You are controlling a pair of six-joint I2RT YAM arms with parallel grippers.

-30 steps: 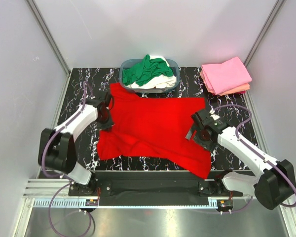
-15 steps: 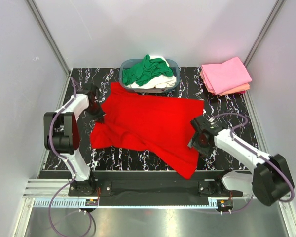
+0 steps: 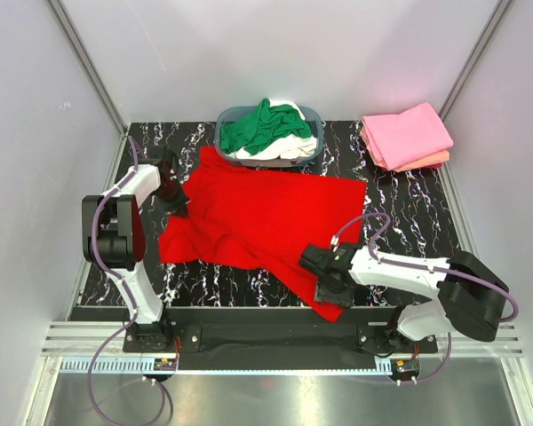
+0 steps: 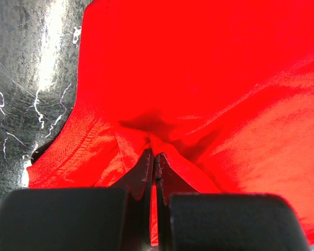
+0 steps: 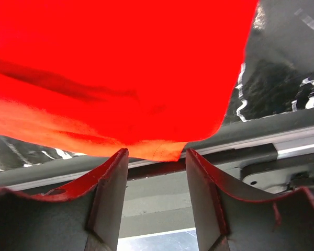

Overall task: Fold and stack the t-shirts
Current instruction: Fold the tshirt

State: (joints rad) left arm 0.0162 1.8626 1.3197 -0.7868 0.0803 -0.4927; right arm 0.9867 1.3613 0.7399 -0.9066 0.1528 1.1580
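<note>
The bright red t-shirt point(image 3: 266, 222) lies spread and rumpled across the middle of the table. My left gripper point(image 3: 173, 197) is shut on a pinched fold at the shirt's left edge; the left wrist view shows the closed gripper point(image 4: 156, 157) with red cloth point(image 4: 209, 78) bunched between the fingers. My right gripper point(image 3: 324, 288) is open at the shirt's near corner by the front edge. In the right wrist view the gripper point(image 5: 157, 154) stands with that corner of the shirt point(image 5: 120, 63) just at its fingertips, not clamped.
A blue-grey basket point(image 3: 224, 120) at the back holds a green shirt point(image 3: 258, 127) and a white one point(image 3: 293, 146). A folded pink shirt point(image 3: 407, 133) lies on a salmon one point(image 3: 431, 160) at the back right. The table's front rail point(image 5: 282, 146) runs close below the right gripper.
The left gripper pulled the shirt's left edge further left and back. The right gripper moved from the shirt's right side left and nearer, to its near corner; the shirt shifted left.
</note>
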